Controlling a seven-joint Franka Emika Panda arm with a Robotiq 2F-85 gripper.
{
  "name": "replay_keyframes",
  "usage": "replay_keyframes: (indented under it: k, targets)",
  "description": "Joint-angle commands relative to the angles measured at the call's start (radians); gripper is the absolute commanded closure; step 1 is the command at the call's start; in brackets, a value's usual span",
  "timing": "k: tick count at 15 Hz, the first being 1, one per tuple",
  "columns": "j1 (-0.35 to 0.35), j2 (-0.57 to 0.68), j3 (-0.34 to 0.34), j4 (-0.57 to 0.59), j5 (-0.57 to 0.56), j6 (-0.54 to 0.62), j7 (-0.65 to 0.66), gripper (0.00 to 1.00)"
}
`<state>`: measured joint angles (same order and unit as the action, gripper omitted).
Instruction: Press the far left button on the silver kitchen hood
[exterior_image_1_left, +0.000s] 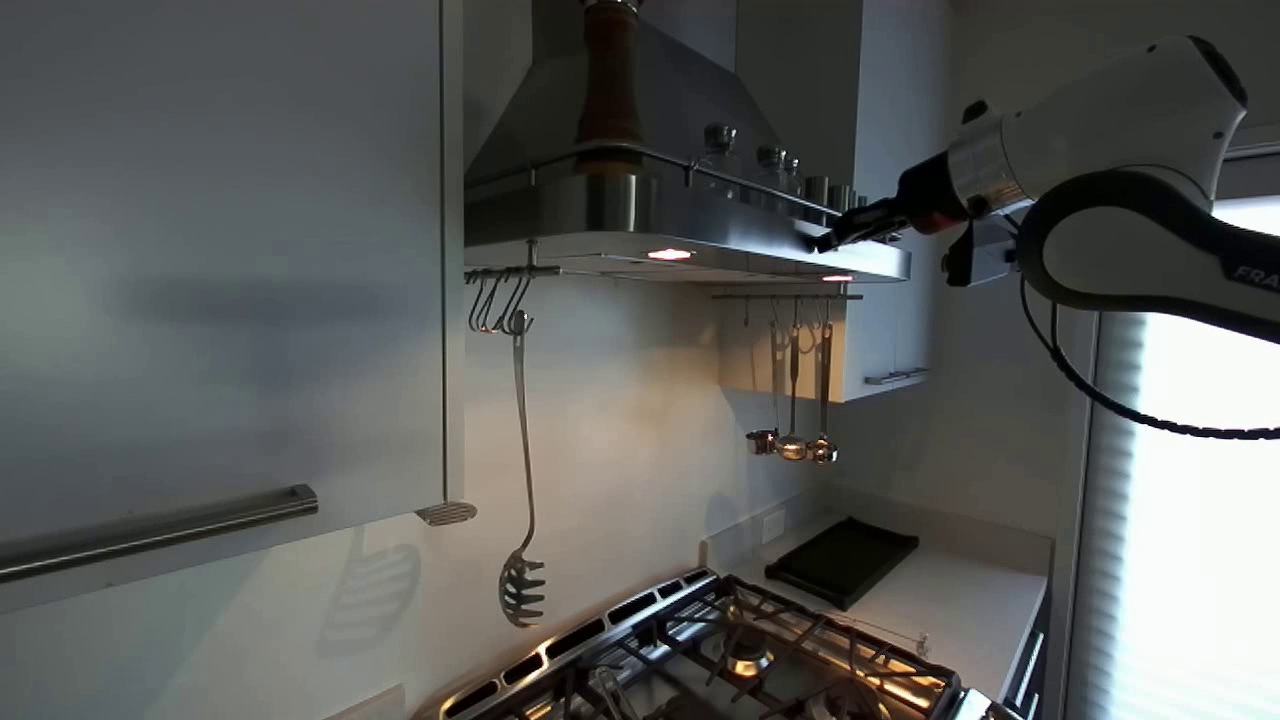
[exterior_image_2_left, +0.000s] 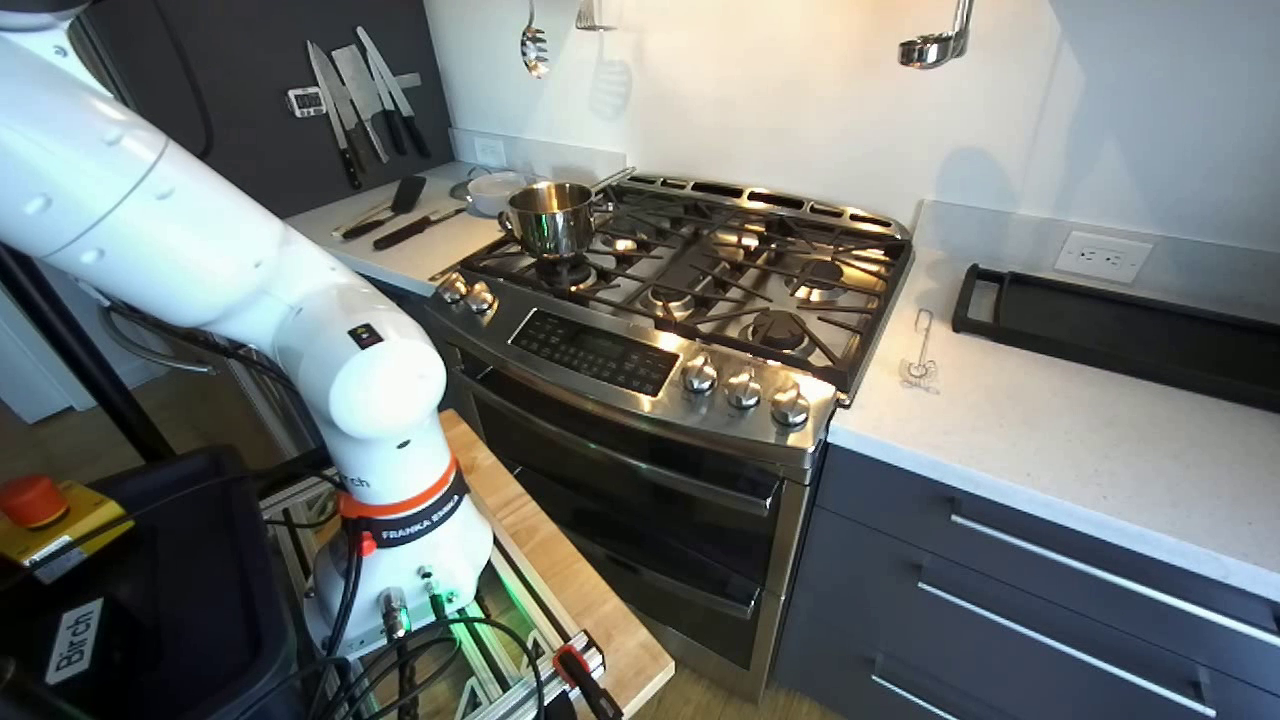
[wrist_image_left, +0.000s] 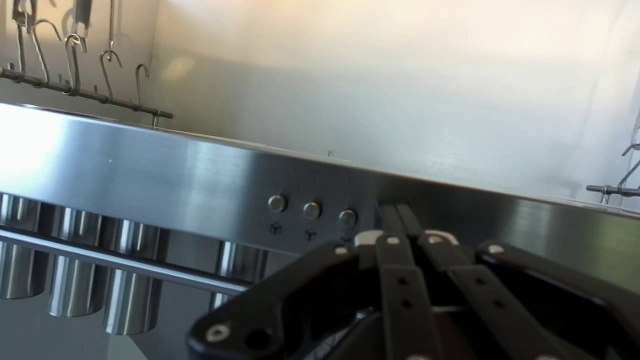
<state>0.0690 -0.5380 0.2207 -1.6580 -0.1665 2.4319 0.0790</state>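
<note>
The silver kitchen hood (exterior_image_1_left: 690, 215) hangs above the stove in an exterior view; its steel rim band (wrist_image_left: 210, 172) crosses the wrist view, which stands upside down. Three round buttons show on the band: an outer one (wrist_image_left: 277, 203), a middle one (wrist_image_left: 312, 210) and one (wrist_image_left: 347, 217) nearest my fingers. My gripper (wrist_image_left: 401, 207) is shut and empty, its fingertips together at the band, to the picture's right of these buttons. Whatever lies behind the fingertips is hidden, and contact cannot be told for sure. The gripper (exterior_image_1_left: 822, 243) also shows at the hood's front rim in an exterior view.
A thin rail (wrist_image_left: 125, 260) with steel canisters (wrist_image_left: 132, 280) stands on the hood. Hook rails with utensils (exterior_image_1_left: 795, 380) hang below it. A wall cabinet (exterior_image_1_left: 220, 250) is beside the hood. The stove (exterior_image_2_left: 700, 270) holds a pot (exterior_image_2_left: 550, 220). A black tray (exterior_image_1_left: 845, 560) lies on the counter.
</note>
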Motion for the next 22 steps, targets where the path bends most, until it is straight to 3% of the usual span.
replay_keyframes:
  k: [1, 7, 22]
  targets:
    - [0.022, 0.017, -0.023, -0.064, 0.016, 0.060, -0.045, 1.00]
    - [0.023, 0.005, -0.028, -0.096, 0.015, 0.094, -0.060, 1.00]
    - [0.002, -0.030, 0.011, -0.040, -0.022, -0.014, -0.045, 1.00]
